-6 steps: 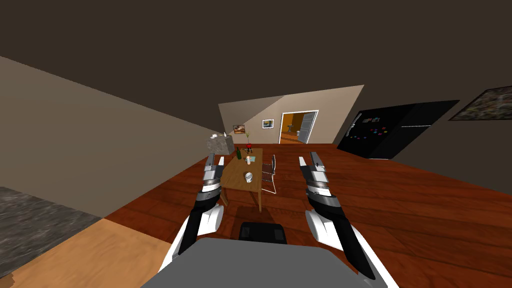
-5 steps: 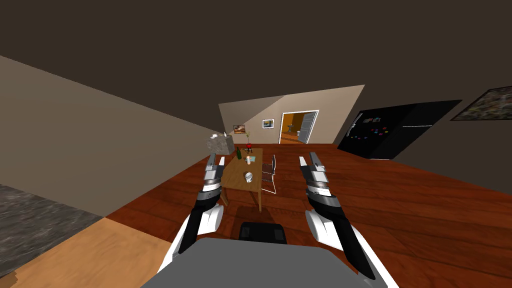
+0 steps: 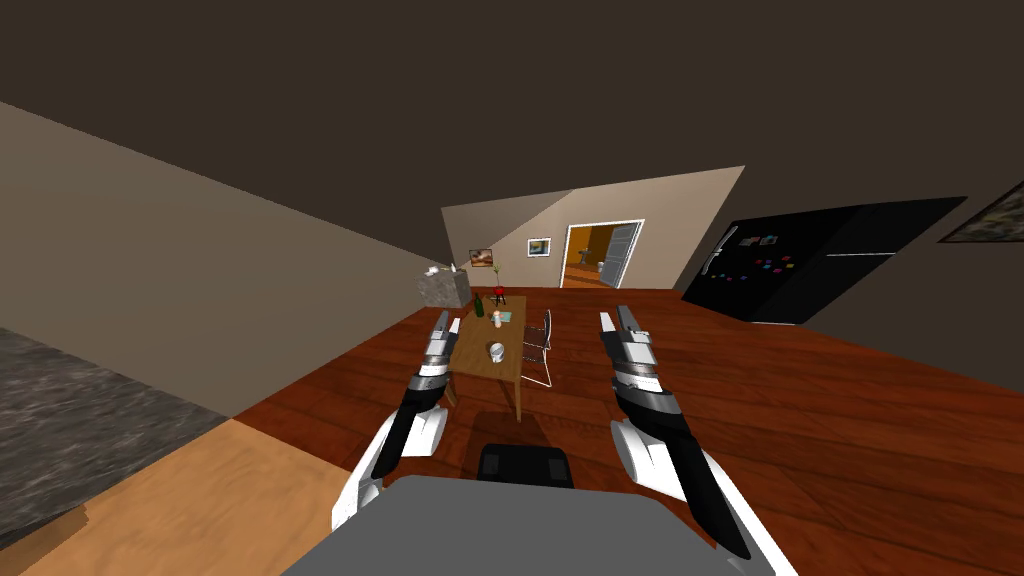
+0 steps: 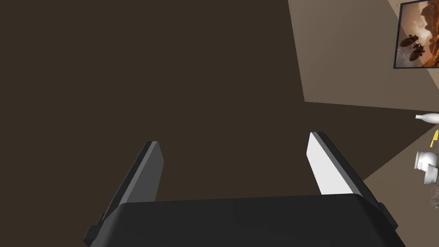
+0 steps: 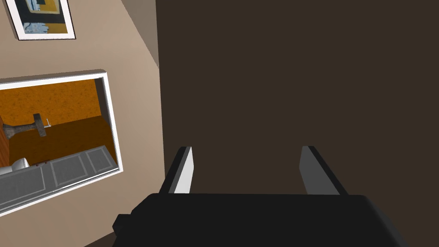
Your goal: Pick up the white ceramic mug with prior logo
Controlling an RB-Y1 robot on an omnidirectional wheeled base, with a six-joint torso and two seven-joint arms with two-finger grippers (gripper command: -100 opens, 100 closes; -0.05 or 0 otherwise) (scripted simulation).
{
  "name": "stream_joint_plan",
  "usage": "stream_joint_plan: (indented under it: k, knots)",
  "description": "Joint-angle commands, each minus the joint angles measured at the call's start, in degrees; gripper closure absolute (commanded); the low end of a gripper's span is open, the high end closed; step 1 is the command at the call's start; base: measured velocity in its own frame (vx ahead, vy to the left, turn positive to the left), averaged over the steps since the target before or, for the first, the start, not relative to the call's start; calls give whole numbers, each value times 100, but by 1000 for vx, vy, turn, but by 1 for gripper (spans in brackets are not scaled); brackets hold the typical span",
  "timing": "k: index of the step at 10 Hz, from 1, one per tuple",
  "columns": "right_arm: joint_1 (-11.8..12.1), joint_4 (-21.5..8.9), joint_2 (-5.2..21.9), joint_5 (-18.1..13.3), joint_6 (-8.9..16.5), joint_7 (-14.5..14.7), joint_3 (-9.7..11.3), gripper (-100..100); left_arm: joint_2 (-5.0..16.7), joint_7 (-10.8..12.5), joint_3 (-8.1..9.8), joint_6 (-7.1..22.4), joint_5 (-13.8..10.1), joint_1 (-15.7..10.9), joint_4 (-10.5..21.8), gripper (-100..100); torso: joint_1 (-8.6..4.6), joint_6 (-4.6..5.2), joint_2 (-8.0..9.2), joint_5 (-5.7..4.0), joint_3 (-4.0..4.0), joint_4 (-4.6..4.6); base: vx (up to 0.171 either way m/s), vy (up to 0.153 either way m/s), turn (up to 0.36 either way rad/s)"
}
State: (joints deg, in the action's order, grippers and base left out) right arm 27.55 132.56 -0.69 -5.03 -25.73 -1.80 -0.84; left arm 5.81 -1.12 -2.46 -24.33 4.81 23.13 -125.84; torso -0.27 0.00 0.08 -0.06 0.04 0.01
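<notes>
A small white mug (image 3: 497,351) stands on the near half of a wooden table (image 3: 470,362), well ahead of me across the floor. My left gripper (image 3: 441,320) is raised in front of the table's left edge, and my right gripper (image 3: 617,318) is raised to the right of the chair. In the left wrist view the left gripper (image 4: 240,165) is open with nothing between its fingers. In the right wrist view the right gripper (image 5: 246,167) is likewise open and holds nothing. Both are far short of the mug.
On the table's far half are a green bottle (image 3: 478,306), a small pale jar (image 3: 496,320) and a red flower. A wire chair (image 3: 538,350) stands at its right side. A grey block (image 3: 443,287) carries white vessels (image 4: 425,159). A black fridge (image 3: 800,262) lines the right wall, and a doorway (image 3: 600,255) opens beyond.
The whole head view has shifted, so I have moved a little. My left forearm has swung rightward, toward the table's left edge. The right arm has kept its pose.
</notes>
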Motion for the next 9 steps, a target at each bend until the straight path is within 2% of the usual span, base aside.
stream_joint_plan:
  k: [1, 2, 4, 5, 6, 7, 8, 9]
  knots:
    - [0, 0, 0, 0, 0, 0, 0, 0, 163, -54, -49, 257, -7, -234, 269, -100, 0, 0, 0, 0, 0, 0, -38, -90, 81]
    - [0, 0, 0, 0, 0, 0, 0, 0, 163, -54, -49, 257, -7, -234, 269, -100, -5, 1, 1, -1, 1, 1, -26, -61, 29]
    - [0, 0, 0, 0, 0, 0, 0, 0, 332, -89, -65, 504, -46, -525, 694, -100, 8, 0, -2, 1, -1, 0, -25, -55, 71]
    - [0, 0, 0, 0, 0, 0, 0, 0, 332, -89, -65, 504, -46, -525, 734, -100, 5, 0, -1, 1, 0, 0, -25, -58, 38]
    - [0, 0, 0, 0, 0, 0, 0, 0, 395, -108, -70, 638, -67, -682, 937, -100, 5, 0, -1, 0, 0, 0, -28, -60, 61]
    - [0, 0, 0, 0, 0, 0, 0, 0, 395, -108, -70, 638, -67, -682, 989, -100, 4, 0, -1, 0, 0, 0, -22, -47, 28]
    - [0, 0, 0, 0, 0, 0, 0, 0, 446, -127, -73, 779, -88, -845, 1193, -100, 9, 0, -2, 1, -1, 0, -22, -52, 72]
    - [0, 0, 0, 0, 0, 0, 0, 0, 446, -127, -73, 779, -88, -845, 1256, -100, 8, 0, -3, 1, -1, 0, -17, -48, 31]
